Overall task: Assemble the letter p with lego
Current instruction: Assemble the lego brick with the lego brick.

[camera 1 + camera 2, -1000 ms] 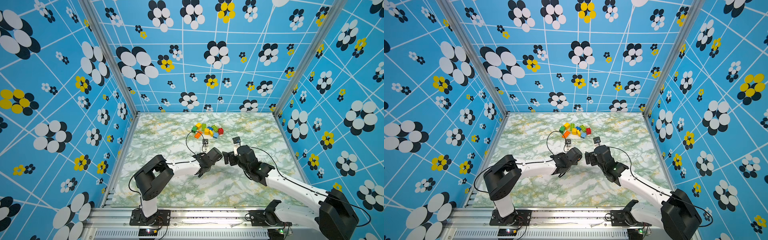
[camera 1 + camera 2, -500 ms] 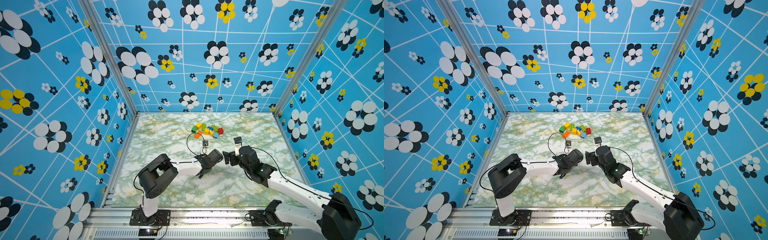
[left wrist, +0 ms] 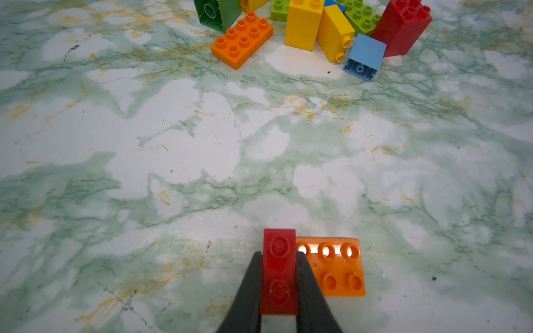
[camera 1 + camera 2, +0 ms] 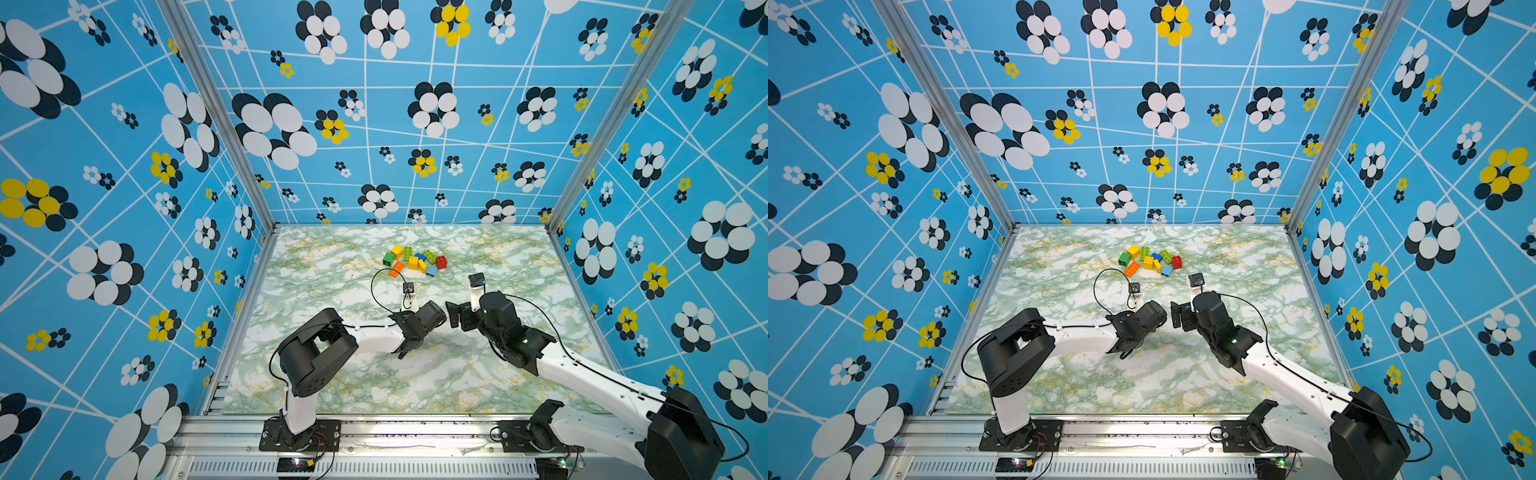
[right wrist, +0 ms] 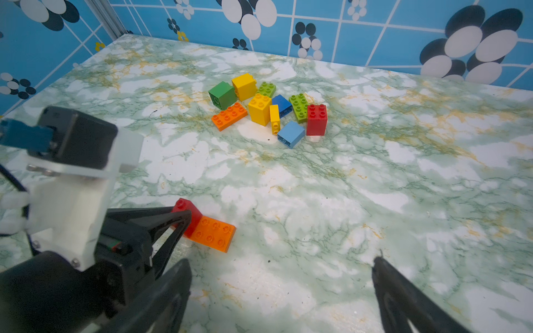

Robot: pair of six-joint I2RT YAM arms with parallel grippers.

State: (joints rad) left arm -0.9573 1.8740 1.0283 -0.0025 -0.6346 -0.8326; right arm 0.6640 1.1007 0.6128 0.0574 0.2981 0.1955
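Note:
My left gripper (image 3: pixel 279 253) is shut on a narrow red lego brick (image 3: pixel 279 271) low at the marble table. The red brick rests against the end of a flat orange brick (image 3: pixel 334 268) lying on the table; I cannot tell whether they are joined. The right wrist view shows the same red brick (image 5: pixel 187 212) and orange brick (image 5: pixel 213 233). My right gripper (image 5: pixel 279 262) hangs open and empty just beside them. Both top views hide the pair under the left arm. The loose lego pile (image 4: pixel 415 259) (image 4: pixel 1150 259) lies further back.
The pile holds a green brick (image 5: pixel 222 95), yellow bricks (image 5: pixel 259 108), a lime brick (image 5: pixel 300 106), a blue brick (image 5: pixel 282 104), a light blue brick (image 5: pixel 291 134), a tall red brick (image 5: pixel 316 119) and an orange brick (image 5: pixel 229 115). Patterned blue walls (image 4: pixel 124 208) enclose the table (image 4: pixel 478 374).
The left arm's elbow has swung slightly to the right; the two grippers have barely shifted. The left stays shut on the red brick, the right stays open.

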